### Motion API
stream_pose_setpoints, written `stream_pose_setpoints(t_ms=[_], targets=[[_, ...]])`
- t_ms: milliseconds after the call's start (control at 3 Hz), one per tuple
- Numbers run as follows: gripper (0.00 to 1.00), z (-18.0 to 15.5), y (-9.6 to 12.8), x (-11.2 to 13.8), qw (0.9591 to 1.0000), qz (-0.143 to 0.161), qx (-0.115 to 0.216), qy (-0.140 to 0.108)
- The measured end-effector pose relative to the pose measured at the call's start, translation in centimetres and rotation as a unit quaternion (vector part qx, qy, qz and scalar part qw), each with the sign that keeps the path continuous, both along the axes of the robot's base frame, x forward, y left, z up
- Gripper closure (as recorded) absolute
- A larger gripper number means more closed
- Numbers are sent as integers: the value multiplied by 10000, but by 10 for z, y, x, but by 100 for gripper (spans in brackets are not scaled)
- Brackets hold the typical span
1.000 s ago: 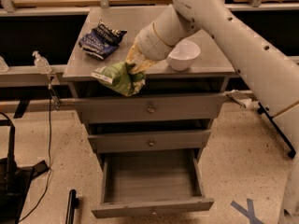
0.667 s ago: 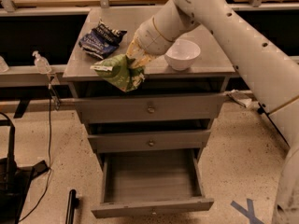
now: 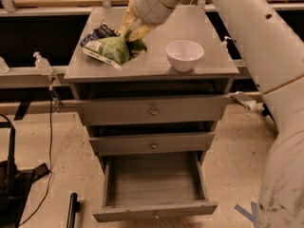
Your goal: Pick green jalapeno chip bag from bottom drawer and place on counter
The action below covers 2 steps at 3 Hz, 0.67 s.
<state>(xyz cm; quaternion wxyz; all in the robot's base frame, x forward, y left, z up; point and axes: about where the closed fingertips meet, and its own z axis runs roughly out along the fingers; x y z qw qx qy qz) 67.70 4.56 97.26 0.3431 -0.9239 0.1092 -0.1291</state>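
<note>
Counter (image 3: pixel 156 69): pick judged done, placement nearly so. Bottom drawer (image 3: pixel 154 179): left open, no bag seen inside. Gripper (image 3: pixel 132 30): held over the surface's left rear, jaws closed on the bag's top. Green jalapeno chip bag (image 3: pixel 110 50): held above the surface; lowering and release are left.

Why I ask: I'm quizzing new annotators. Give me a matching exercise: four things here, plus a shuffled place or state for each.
1. bag
2. bowl
3. bottom drawer
4. claw

a. open, nothing seen inside
b. white, upright on the counter
c. green, beside the dark bag
d. over the counter, gripping the bag

Pairs: 1-c, 2-b, 3-a, 4-d
</note>
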Motion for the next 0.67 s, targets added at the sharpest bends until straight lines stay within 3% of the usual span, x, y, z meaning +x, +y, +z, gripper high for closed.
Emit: stream_pose_setpoints(t_ms=[667], targets=[[100, 23, -4, 37, 9981, 41, -49, -605]])
